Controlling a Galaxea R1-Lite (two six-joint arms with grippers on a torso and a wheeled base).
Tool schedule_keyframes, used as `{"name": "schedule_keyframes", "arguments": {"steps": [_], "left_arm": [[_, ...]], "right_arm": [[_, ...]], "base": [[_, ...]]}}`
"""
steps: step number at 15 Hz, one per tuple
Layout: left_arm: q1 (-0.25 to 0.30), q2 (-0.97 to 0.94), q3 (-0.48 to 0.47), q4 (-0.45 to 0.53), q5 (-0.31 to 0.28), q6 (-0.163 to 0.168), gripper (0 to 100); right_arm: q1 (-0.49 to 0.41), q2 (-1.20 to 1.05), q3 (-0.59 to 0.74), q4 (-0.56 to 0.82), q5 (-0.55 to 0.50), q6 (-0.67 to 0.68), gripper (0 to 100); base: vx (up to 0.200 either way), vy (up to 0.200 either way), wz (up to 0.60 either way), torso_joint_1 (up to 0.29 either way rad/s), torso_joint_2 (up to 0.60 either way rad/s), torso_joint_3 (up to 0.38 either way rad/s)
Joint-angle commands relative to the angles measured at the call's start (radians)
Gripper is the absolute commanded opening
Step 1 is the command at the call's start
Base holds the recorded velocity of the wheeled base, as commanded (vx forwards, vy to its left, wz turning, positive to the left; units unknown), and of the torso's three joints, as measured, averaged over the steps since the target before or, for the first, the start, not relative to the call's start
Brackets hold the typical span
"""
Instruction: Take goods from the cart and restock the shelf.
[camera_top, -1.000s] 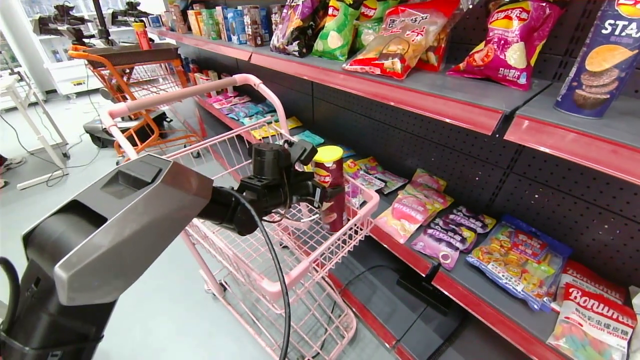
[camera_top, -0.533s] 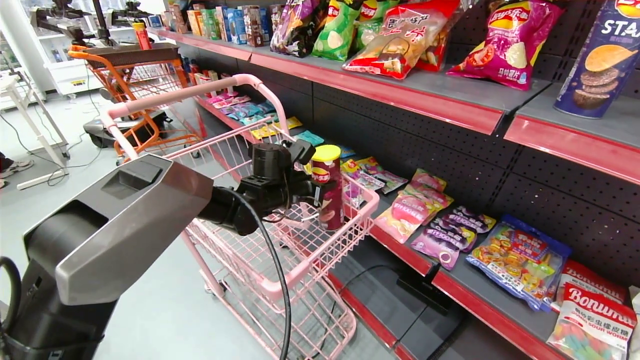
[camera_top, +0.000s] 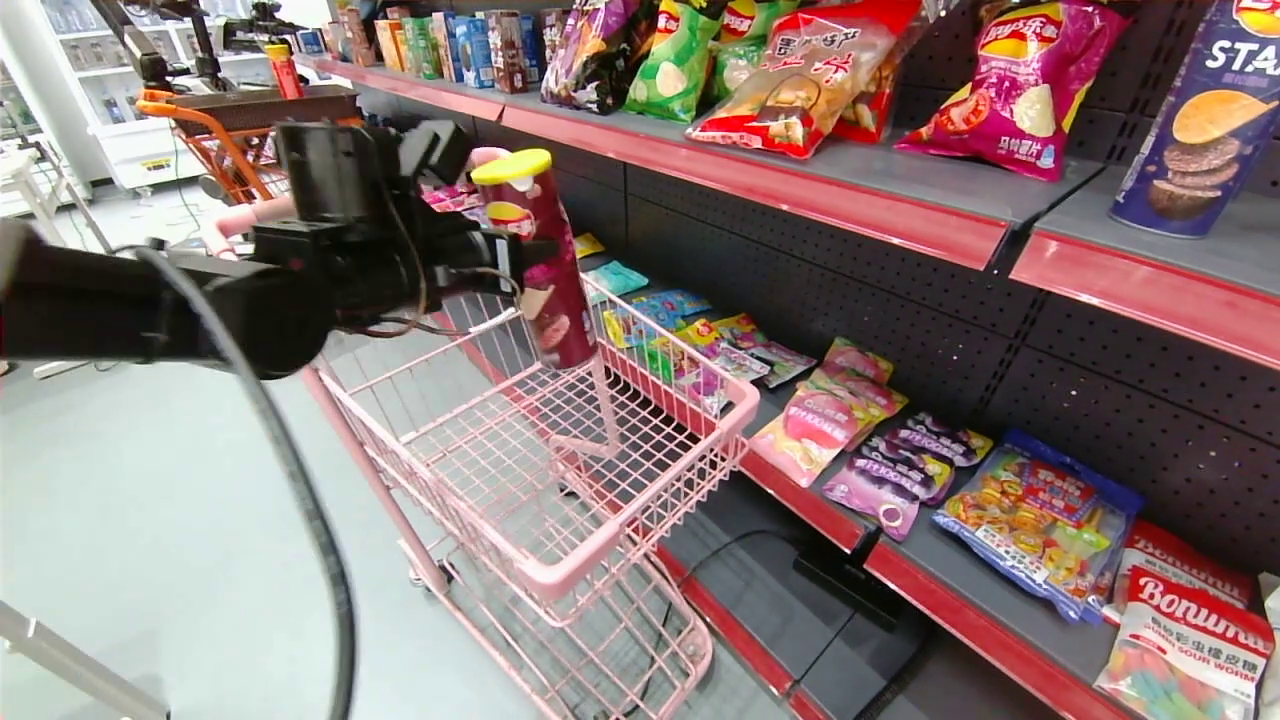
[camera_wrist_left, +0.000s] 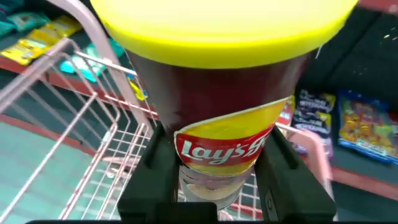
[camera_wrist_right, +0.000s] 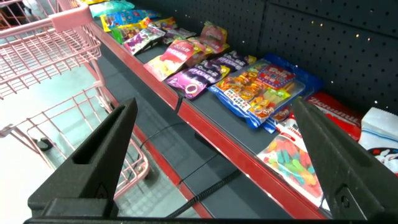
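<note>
Left hand (camera_top: 505, 262) clamped on chip can (camera_top: 540, 260), slightly tilted, held over pink cart (camera_top: 560, 570), near shelf (camera_top: 760, 175). Can's base cut off in left wrist view; label partly hidden behind hand. Right hand (camera_wrist_right: 211, 106) spread apart, empty, near lower-shelf snack bags (camera_wrist_right: 249, 81).

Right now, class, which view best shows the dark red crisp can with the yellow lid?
The head view: the whole dark red crisp can, lid to base, in the left gripper above the pink wire cart. The left wrist view crops it to lid and label. The right wrist view faces shelf packets.
</note>
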Motion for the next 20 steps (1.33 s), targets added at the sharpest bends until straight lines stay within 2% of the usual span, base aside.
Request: {"name": "schedule_keyframes", "arguments": {"steps": [1,3,4,5,8,9,10,12,15,17,20], "left_arm": [[0.045,-0.368,0.185,0.088,0.002,-0.003,0],[0.077,-0.605,0.369,0.095,0.004,0.002,0],[0.091,-0.668,0.423,0.096,0.005,0.012,0],[0.122,-0.810,0.542,0.102,0.004,0.039,0],[0.174,-1.051,0.674,0.207,0.007,0.043,0],[0.220,-1.138,0.710,0.274,0.019,0.043,0],[0.255,-1.200,0.753,0.303,0.036,0.043,0],[0.283,-1.293,0.831,0.314,0.068,0.045,0],[0.284,-1.353,0.875,0.343,0.082,0.048,0],[0.284,-1.375,0.894,0.343,0.077,0.078,0],[0.284,-1.373,0.895,0.343,0.077,0.089,0]], "right_arm": [[0.001,0.000,0.000,0.000,0.000,0.000,100],[0.000,0.000,0.000,0.000,0.000,0.000,100],[0.001,0.000,0.000,0.000,0.000,0.000,100],[0.001,0.000,0.000,0.000,0.000,0.000,100],[0.000,0.000,0.000,0.000,0.000,0.000,100],[0.000,0.000,0.000,0.000,0.000,0.000,100],[0.000,0.000,0.000,0.000,0.000,0.000,100],[0.000,0.000,0.000,0.000,0.000,0.000,100],[0.000,0.000,0.000,0.000,0.000,0.000,100],[0.000,0.000,0.000,0.000,0.000,0.000,100],[0.000,0.000,0.000,0.000,0.000,0.000,100]], "base": [[0.000,0.000,0.00,0.000,0.00,0.000],[0.000,0.000,0.00,0.000,0.00,0.000],[0.000,0.000,0.00,0.000,0.00,0.000],[0.000,0.000,0.00,0.000,0.00,0.000],[0.000,0.000,0.00,0.000,0.00,0.000],[0.000,0.000,0.00,0.000,0.00,0.000],[0.000,0.000,0.00,0.000,0.00,0.000],[0.000,0.000,0.00,0.000,0.00,0.000],[0.000,0.000,0.00,0.000,0.00,0.000],[0.000,0.000,0.00,0.000,0.00,0.000],[0.000,0.000,0.00,0.074,-0.31,-0.232]]}}
